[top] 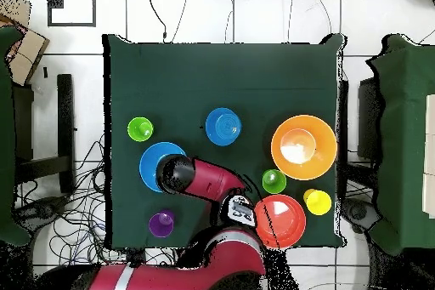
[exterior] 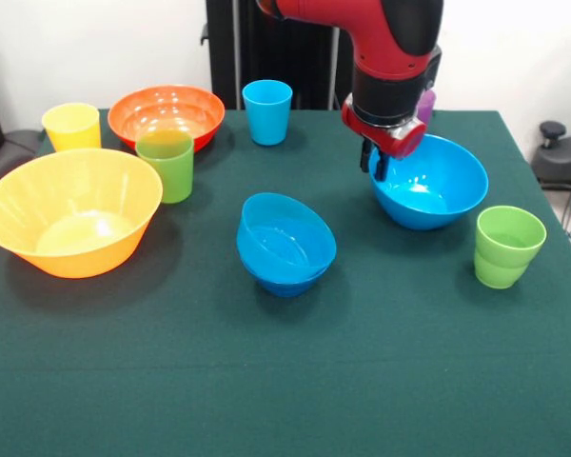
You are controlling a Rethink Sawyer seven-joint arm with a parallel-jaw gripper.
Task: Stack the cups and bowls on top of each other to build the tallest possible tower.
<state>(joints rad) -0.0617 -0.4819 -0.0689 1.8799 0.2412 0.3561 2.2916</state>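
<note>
My gripper (exterior: 375,164) hangs at the left rim of the big light blue bowl (exterior: 438,186), which stands on the table; from above the arm covers the gripper. The bowl also shows in the overhead view (top: 151,161). A medium light blue bowl (exterior: 287,236) sits tilted in a darker blue bowl (exterior: 284,283) mid-table. The yellow-orange bowl (exterior: 71,214), orange-red bowl (exterior: 167,112), yellow cup (exterior: 72,127), green cup (exterior: 166,166), light blue cup (exterior: 267,111) and second green cup (exterior: 508,246) stand apart. The purple cup (exterior: 426,103) peeks out behind the arm.
All of this stands on a dark green table (exterior: 285,381) with a wide bare front strip. From above, the purple cup (top: 161,223) stands near the robot's edge, and cables lie on the floor around the table.
</note>
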